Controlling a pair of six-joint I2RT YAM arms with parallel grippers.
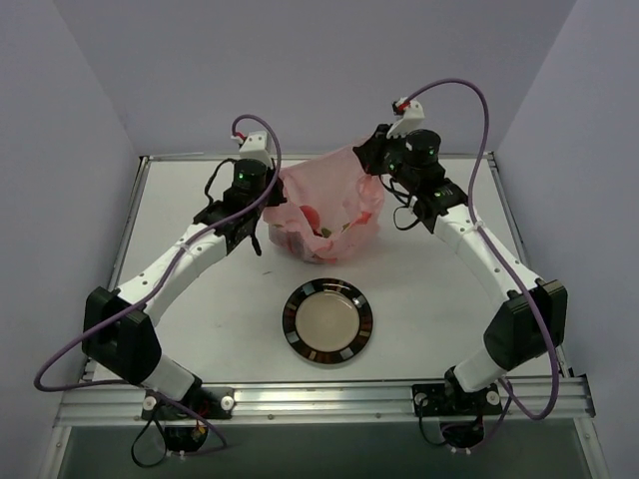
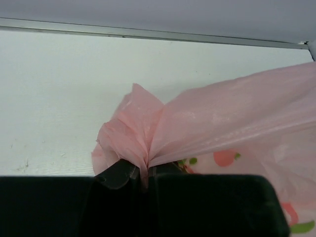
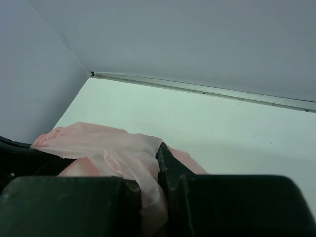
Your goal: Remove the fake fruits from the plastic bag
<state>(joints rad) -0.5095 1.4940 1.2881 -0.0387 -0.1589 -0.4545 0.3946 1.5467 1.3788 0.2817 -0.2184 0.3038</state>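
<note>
The pink translucent plastic bag (image 1: 324, 205) is held up between both arms at the back middle of the table. Fake fruits (image 1: 318, 228) show dimly through its lower part as a red shape and small bits. My left gripper (image 1: 268, 205) is shut on the bag's left edge; in the left wrist view (image 2: 144, 173) the film bunches between the jaws. My right gripper (image 1: 374, 160) is shut on the bag's upper right edge; in the right wrist view (image 3: 150, 182) pink film (image 3: 113, 150) is pinched between the fingers.
A round dark-rimmed plate (image 1: 300, 344) lies in front of the bag, near the table's middle. The enclosure walls stand close behind and beside the bag. The table's back rail (image 2: 148, 34) runs behind it.
</note>
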